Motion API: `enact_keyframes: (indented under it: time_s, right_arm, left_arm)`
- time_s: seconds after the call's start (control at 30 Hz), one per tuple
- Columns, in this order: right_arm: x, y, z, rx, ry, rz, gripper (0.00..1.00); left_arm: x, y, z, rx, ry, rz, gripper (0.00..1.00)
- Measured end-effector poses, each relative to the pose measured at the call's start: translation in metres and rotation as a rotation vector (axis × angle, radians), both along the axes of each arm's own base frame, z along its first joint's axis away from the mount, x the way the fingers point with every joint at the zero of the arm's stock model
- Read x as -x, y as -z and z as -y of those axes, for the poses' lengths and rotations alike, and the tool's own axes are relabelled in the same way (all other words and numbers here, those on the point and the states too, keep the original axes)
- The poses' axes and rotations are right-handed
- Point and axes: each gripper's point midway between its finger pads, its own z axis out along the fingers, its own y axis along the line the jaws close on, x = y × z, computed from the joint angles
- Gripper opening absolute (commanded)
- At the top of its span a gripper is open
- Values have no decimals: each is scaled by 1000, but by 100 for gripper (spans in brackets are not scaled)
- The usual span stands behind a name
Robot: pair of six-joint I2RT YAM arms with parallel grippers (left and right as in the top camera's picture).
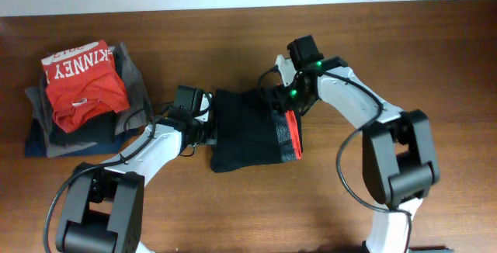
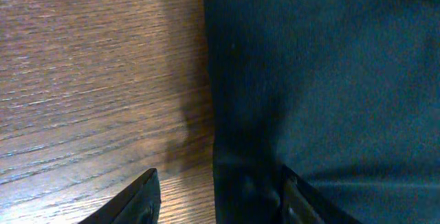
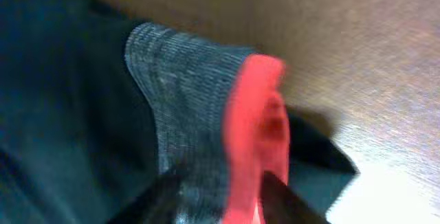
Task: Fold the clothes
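The pants [image 1: 248,133] lie mid-table as a compact black square with the waistband [image 1: 291,136] on its right side. The folding looks nearly done, with perhaps one last tuck or smoothing left. The left gripper [image 2: 220,200] is spread, straddling the bundle's left edge without clamping it. Farther back, the right gripper [image 3: 227,196] is closing on the waistband's red edge. A folded stack [image 1: 78,105] sits toward the far-left corner.

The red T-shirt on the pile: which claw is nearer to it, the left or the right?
Left. The left claw sits at the black pants' edge facing the T-shirt; the right claw is across the pants, at their red waistband.
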Motion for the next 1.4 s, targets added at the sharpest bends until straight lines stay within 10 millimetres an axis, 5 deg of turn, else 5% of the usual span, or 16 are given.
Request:
enact_keyframes:
  time_s: [0.13,0.37,0.53,0.8,0.87,0.93,1.13,1.4]
  right_arm:
    - [12,10,4,18,-10,-62,8]
    - [28,17,41,115,123,-175,11]
    - [25,21,68,235,221,-164,28]
    - [27,21,77,285,235,-168,38]
    - [27,18,78,289,219,-158,47]
    - [21,8,80,294,204,-124,55]
    - [-29,-52,76,254,156,133,56]
    - [-50,-47,72,253,118,203,58]
  left_arm:
    - [0,0,0,0,0,-1,55]
    - [1,1,0,-1,0,-6,55]
    - [1,1,-1,-5,-1,-6,54]
    - [11,-2,7,39,22,-58,56]
    - [18,-8,12,68,37,-100,55]
    - [30,-18,18,110,40,-147,55]
    - [39,-64,42,277,73,-137,55]
    - [51,-68,67,310,118,-158,55]
